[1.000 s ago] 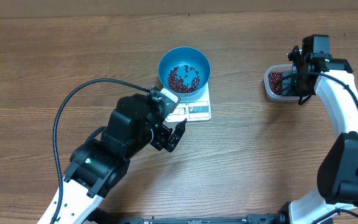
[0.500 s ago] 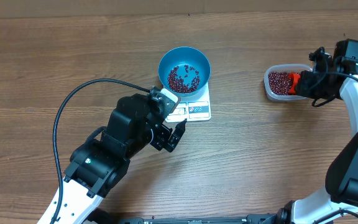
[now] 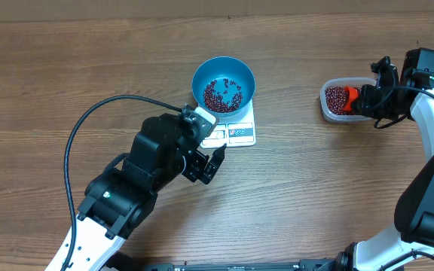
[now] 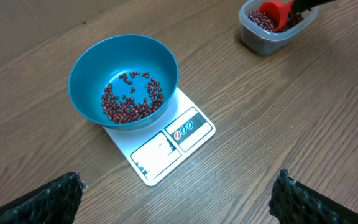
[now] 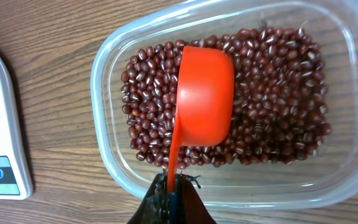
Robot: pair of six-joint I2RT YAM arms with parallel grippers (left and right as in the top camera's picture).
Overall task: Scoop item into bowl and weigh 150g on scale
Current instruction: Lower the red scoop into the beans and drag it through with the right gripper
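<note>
A red scoop (image 5: 204,96) is pinched tight by the right gripper (image 5: 169,186) (over the beans (image 5: 272,93)); the left gripper (image 4: 176,199) is spread wide, empty.

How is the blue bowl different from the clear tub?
The blue bowl is round and opaque; the clear tub is a transparent rounded rectangle. The bowl sits on the scale, the tub on the table. The bowl holds a thin scatter of beans; the tub far more. Both hold the same beans.
</note>
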